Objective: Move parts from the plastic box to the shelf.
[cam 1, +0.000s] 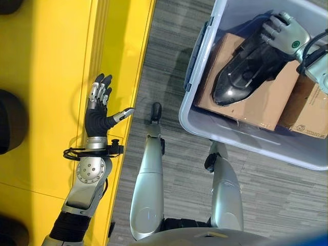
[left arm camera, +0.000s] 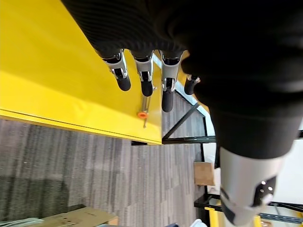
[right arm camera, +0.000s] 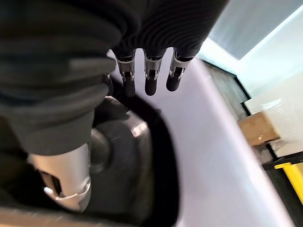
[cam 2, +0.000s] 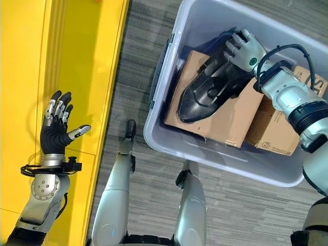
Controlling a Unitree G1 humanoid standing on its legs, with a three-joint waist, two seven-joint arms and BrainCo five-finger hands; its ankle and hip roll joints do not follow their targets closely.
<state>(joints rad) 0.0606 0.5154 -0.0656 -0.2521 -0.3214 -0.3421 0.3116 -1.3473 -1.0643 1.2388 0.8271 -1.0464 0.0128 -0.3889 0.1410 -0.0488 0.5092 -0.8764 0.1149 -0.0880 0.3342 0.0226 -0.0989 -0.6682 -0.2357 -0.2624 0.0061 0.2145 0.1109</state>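
Note:
A glossy black moulded part lies on a cardboard box inside the clear plastic box at the upper right. My right hand rests on the part's wide far end. In the right wrist view its fingers reach out nearly straight past the part, with the thumb lying across it. The part rests on the cardboard. My left hand hovers open and holding nothing over the yellow shelf near its edge, fingers spread.
Two cardboard boxes fill the plastic box's bottom. Dark round parts sit along the shelf's left side. Grey floor runs between shelf and box. A small orange fastener sits at the shelf's edge.

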